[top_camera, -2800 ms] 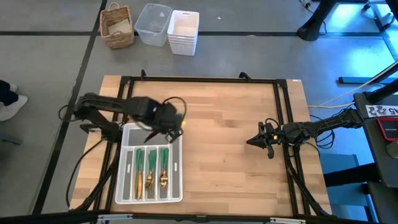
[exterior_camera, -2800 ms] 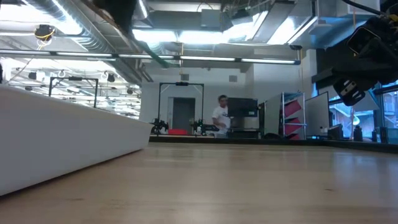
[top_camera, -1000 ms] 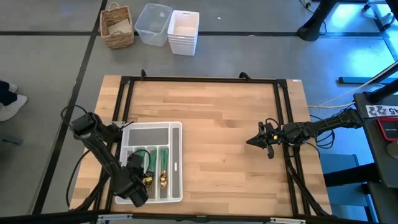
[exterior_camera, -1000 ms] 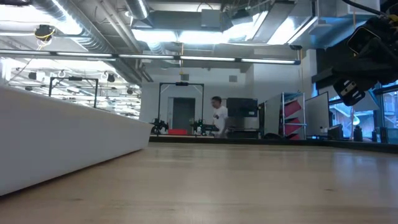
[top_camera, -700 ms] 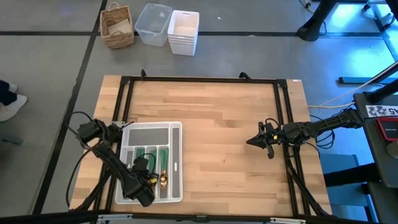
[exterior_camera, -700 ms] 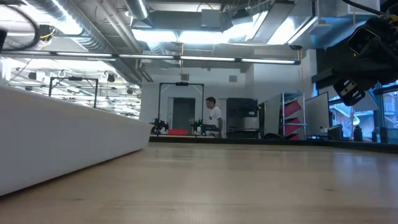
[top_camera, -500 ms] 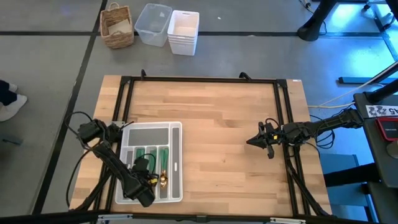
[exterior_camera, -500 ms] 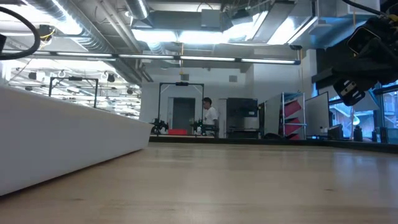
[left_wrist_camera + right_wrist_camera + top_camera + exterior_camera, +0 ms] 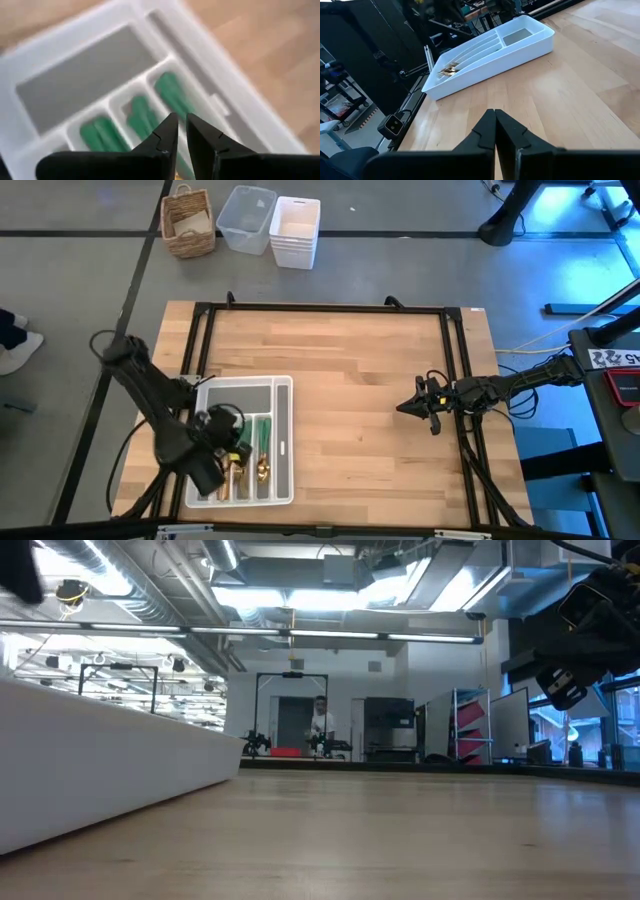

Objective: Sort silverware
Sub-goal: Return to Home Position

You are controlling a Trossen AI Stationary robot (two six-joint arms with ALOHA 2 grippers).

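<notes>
Hidden / unclear:
- High view: the left gripper (image 9: 222, 458) and its wrist hang over the white tray (image 9: 284, 394), so the slots beneath them are covered. Only a few green handles and gold heads of the silverware (image 9: 263, 438) are seen just beside it.
- Left wrist view: green handles are seen in three narrow slots under and just ahead of the fingertips (image 9: 169, 131). The heads are blocked by the fingers. Forks, spoons and knives cannot be told apart.
- Low view: the tray's contents are screened by its white wall. Only a dark corner of the left arm is caught.

Grippers:
- Left: fingers narrowly apart, nothing held.
- Right gripper (image 9: 403, 409): parked at its own table edge, fingers pressed together, empty. Tray and silverware lie well ahead of its tips, across the table.

Vs 0.5 s ago:
- The left arm has been swung outward and the gripper drawn back from the tray's near end toward its middle.
- Right arm and silverware are unmoved.
- The person (image 9: 320, 728) is shifted left along the far wall.

Surface / room:
- Light plank table (image 9: 360, 350) ringed by black frame rails (image 9: 320, 308), on a grey floor.
- Beyond the table, well apart from both grippers: wicker basket (image 9: 188, 222), clear bin (image 9: 247, 218), white stacked bin (image 9: 295, 230).
- Low view: an open workshop with ceiling lights, ducts and racks.
</notes>
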